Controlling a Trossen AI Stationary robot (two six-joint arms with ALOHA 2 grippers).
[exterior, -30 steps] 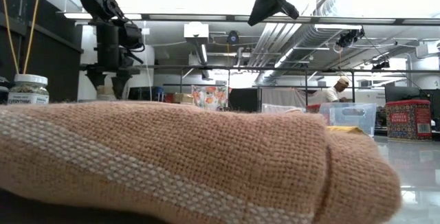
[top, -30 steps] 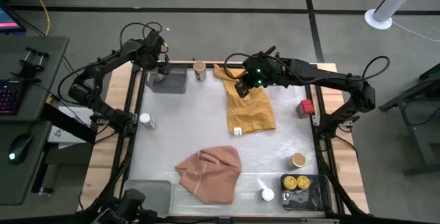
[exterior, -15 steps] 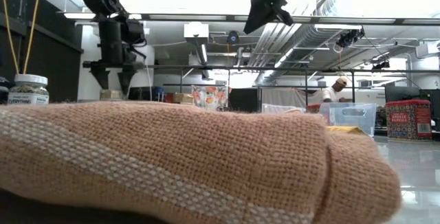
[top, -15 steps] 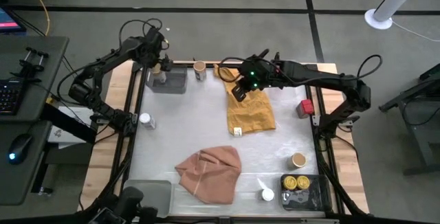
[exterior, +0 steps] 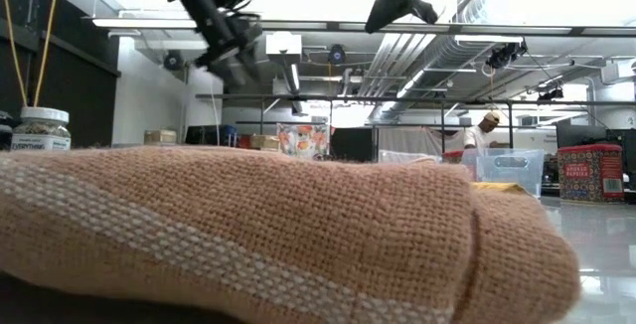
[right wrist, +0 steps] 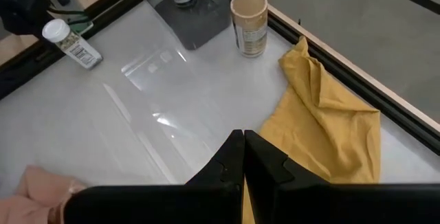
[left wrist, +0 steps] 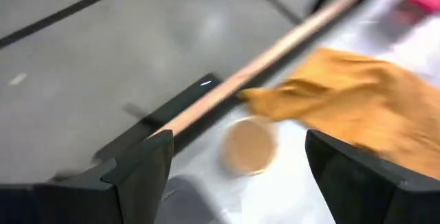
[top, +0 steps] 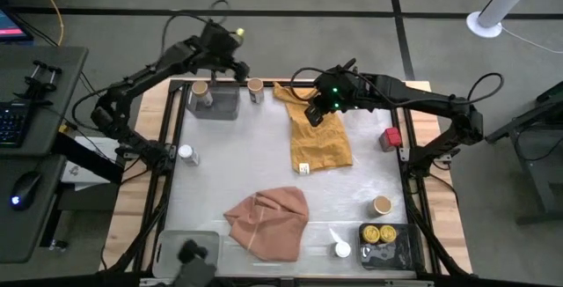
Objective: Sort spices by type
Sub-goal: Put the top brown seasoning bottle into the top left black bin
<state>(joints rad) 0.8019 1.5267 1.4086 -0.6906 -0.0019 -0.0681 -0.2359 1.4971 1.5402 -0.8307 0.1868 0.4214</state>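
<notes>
My left gripper [top: 227,54] hangs open, raised over the table's far edge. Between its fingers the left wrist view shows a tan-lidded jar [left wrist: 249,145] standing below, untouched. That jar [top: 255,89] stands beside the grey tray [top: 224,106], which holds another tan-lidded jar [top: 201,91]. My right gripper [top: 310,115] is shut and hovers above the mustard cloth [top: 321,137]. A white-lidded jar [top: 186,153] stands near the left edge, and a red tin [top: 390,137] near the right edge. A third tan-lidded jar [top: 382,205], two yellow-lidded jars [top: 382,232] in the black tray and a white-lidded jar [top: 341,250] are at the near right.
The pink cloth [top: 268,221] lies bunched near the table's near edge and fills the low view [exterior: 248,235]. A second grey tray [top: 189,247] sits at the near left corner. Bare white table top [top: 237,159] lies between the cloths. A person [exterior: 487,130] is far behind the table.
My left gripper has risen from the grey tray, swung toward the table's right along the far edge and tipped. The tan-lidded jar it stood over now shows upright in that tray. My right gripper has stayed above the mustard cloth, only shifting slightly.
</notes>
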